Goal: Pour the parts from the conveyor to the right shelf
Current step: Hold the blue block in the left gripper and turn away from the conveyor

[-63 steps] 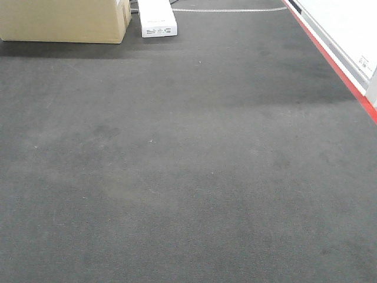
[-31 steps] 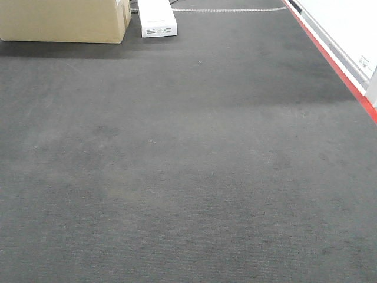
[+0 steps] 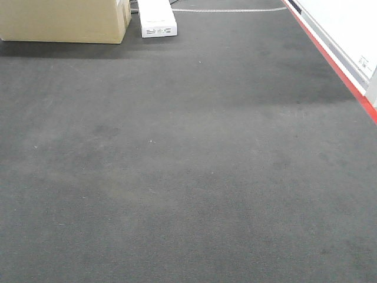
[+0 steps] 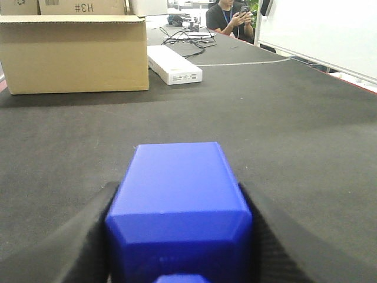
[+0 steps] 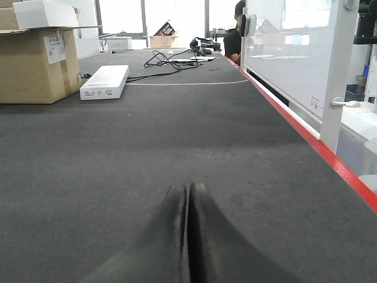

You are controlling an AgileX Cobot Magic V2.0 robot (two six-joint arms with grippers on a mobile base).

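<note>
In the left wrist view my left gripper (image 4: pixel 178 236) is shut on a blue plastic block (image 4: pixel 177 200), one black finger on each side of it, above the dark grey belt surface (image 4: pixel 283 130). In the right wrist view my right gripper (image 5: pixel 189 194) is shut and empty, its two fingers pressed together low over the same dark surface (image 5: pixel 118 153). The front view shows the dark surface (image 3: pixel 188 177); neither gripper is in it. No shelf is in view.
A cardboard box (image 3: pixel 62 20) and a white flat device (image 3: pixel 156 19) sit at the far left; both show in the left wrist view (image 4: pixel 73 53) (image 4: pixel 174 65). A red edge strip (image 3: pixel 339 68) and a white panel (image 5: pixel 288 53) run along the right. A seated person (image 4: pixel 227 17) is far behind.
The front view has not shifted; the box and the white device sit at the same place in the frame. Nothing differs.
</note>
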